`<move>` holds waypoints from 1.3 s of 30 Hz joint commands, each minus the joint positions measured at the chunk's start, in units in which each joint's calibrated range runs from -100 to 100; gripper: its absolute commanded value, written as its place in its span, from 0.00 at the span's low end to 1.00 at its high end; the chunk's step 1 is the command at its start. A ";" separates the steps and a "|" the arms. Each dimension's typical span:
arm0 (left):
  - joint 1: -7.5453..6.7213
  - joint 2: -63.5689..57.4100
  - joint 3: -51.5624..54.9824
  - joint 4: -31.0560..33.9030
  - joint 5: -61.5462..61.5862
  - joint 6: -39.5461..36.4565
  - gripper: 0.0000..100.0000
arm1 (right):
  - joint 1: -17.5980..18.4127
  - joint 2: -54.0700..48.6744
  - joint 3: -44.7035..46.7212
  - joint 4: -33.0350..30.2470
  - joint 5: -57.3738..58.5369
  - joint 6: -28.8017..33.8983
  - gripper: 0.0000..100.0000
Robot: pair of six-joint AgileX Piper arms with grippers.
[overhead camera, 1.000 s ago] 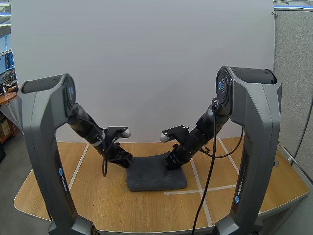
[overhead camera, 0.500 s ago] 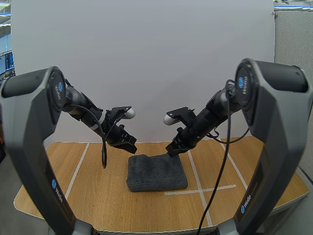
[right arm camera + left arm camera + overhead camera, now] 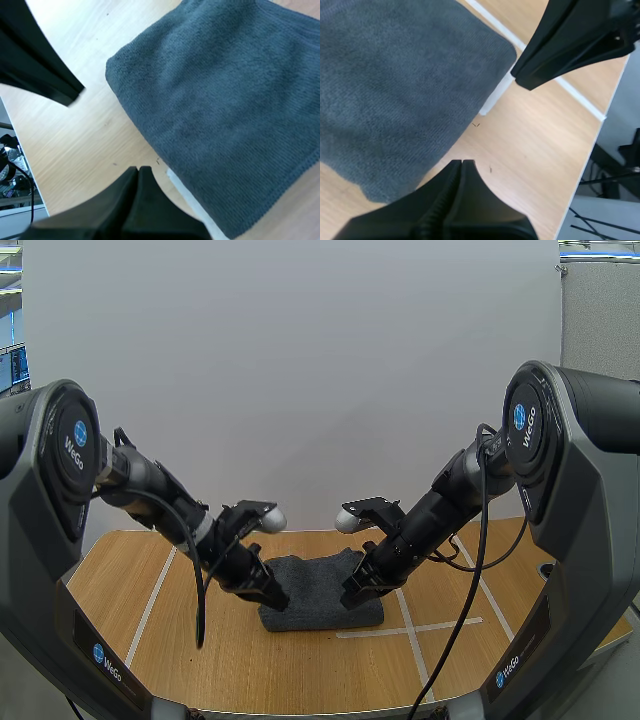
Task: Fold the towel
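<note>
Now folded towel (image 3: 318, 580) lies on table (image 3: 250, 660) between grippers; left gripper (image 3: 278, 598) fingers pressed together, empty, at near-left corner; right gripper (image 3: 352, 592) likewise closed, empty, at near-right corner.

A: Does the left tool (image 3: 278, 600) touch the towel (image 3: 320, 585)?

B: Cannot tell from above. It covers part of the towel's left side, and its dark tip merges with the dark cloth.

A: And the right tool (image 3: 352, 596)?

B: The same. It hides part of the towel's right side.

A: The wrist views?

B: Both cut the towel off at their edges. The tape (image 3: 496, 96) runs under the towel and is lost there. In the high view the arms hide the desk's (image 3: 300, 670) front corners.
</note>
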 commanded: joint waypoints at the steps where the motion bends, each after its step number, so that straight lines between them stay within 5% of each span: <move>1: -3.54 2.61 3.62 -2.89 -13.00 2.71 0.00 | 2.07 -0.52 0.78 2.52 -5.39 -1.34 0.00; 4: -4.72 5.34 3.62 -2.99 -19.05 2.71 0.00 | 3.39 -0.52 0.78 2.52 -7.84 -1.34 0.00; 26: -4.72 15.73 3.62 -3.02 -28.83 3.19 0.00 | 3.91 15.31 0.78 3.31 -17.73 -2.39 0.00; 39: -4.49 9.07 2.75 -3.11 -18.63 3.56 0.00 | 3.91 6.47 0.78 2.94 -10.56 -2.18 0.00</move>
